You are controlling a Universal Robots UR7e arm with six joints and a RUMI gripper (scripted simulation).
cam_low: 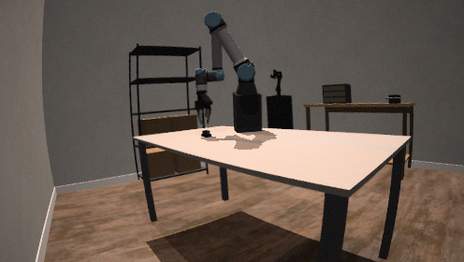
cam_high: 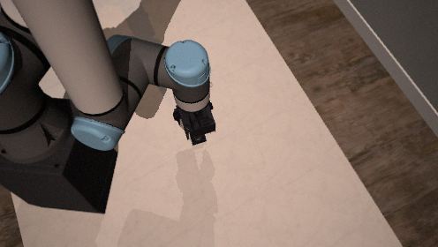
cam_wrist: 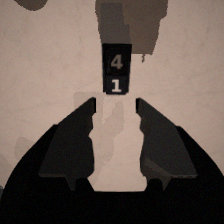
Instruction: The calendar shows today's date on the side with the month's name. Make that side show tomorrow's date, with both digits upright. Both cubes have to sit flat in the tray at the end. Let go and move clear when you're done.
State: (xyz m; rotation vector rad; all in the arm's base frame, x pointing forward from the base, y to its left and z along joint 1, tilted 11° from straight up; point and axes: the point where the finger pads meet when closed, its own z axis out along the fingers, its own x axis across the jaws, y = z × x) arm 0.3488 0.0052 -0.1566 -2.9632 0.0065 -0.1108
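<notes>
The calendar [cam_wrist: 116, 75] is a small dark block on the pale table top. In the wrist view it lies just beyond my fingertips, with a "4" [cam_wrist: 116, 62] on the farther cube and a "1" [cam_wrist: 116, 86] on the nearer one. My gripper [cam_wrist: 115, 99] hangs above the table, pointing down. Its fingers are narrowed to a gap about one cube wide, with nothing between them. In the exterior view the calendar [cam_low: 206, 134] sits near the table's far left corner, a little below the gripper [cam_low: 204, 119]. In the top view the gripper [cam_high: 197, 132] hides most of the calendar. The month's name is not visible.
The arm's dark base [cam_low: 247, 112] stands on the table behind the calendar. A black shelf with a cardboard box [cam_low: 166, 112] stands beyond the table's far left edge. A side table [cam_low: 357, 109] stands at the back right.
</notes>
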